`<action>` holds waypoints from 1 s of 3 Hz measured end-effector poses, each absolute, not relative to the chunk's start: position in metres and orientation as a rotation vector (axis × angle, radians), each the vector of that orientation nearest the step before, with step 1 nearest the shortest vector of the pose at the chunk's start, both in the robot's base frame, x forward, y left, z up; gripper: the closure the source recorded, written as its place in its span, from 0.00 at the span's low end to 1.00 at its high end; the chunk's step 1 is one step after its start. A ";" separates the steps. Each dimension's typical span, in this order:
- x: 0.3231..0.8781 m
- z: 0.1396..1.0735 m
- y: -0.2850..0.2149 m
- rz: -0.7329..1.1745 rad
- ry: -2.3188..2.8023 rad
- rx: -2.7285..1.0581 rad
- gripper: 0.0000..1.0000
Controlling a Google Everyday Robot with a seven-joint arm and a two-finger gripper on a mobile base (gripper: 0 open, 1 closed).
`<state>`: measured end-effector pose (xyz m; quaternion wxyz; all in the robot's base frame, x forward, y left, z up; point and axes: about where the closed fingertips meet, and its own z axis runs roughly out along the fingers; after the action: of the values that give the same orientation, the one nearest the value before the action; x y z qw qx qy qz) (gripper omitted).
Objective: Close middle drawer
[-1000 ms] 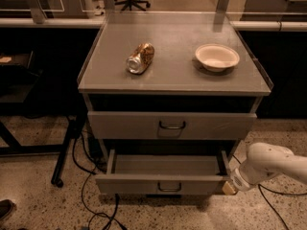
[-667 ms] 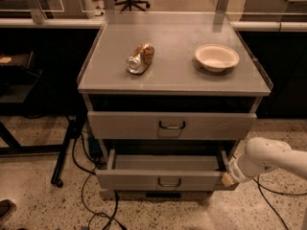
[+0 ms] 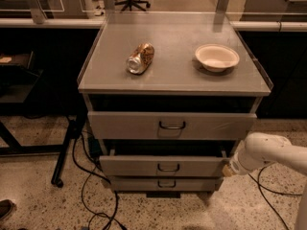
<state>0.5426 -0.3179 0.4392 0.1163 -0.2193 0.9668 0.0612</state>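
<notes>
The middle drawer (image 3: 163, 166) is a low grey front with a small dark wire handle (image 3: 168, 168). It sticks out only a little from the cabinet, with a dark gap above it. The taller top drawer (image 3: 170, 125) sits above it and the lowest drawer (image 3: 165, 183) below. My white arm (image 3: 268, 153) reaches in from the right. My gripper (image 3: 227, 169) is at the middle drawer's right end, against its front corner. Its fingertips show past the arm's end.
On the cabinet top (image 3: 172, 75) lie a crushed can (image 3: 140, 58) on its side and a white bowl (image 3: 217, 57). Black cables (image 3: 91, 195) run over the speckled floor at the left. A dark desk frame (image 3: 29, 128) stands to the left. A shoe tip (image 3: 5, 209) shows at the lower left.
The middle drawer has slid most of the way back into the cabinet. My arm has moved inward with it, staying at its right end.
</notes>
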 end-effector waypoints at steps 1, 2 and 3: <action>0.554 0.429 -0.318 0.180 2.836 -0.598 1.00; 0.578 0.428 -0.320 0.178 2.805 -0.514 1.00; 0.611 0.445 -0.326 0.166 2.715 -0.387 1.00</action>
<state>0.6109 -0.3262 0.4452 0.1956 -0.1383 0.9691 0.0591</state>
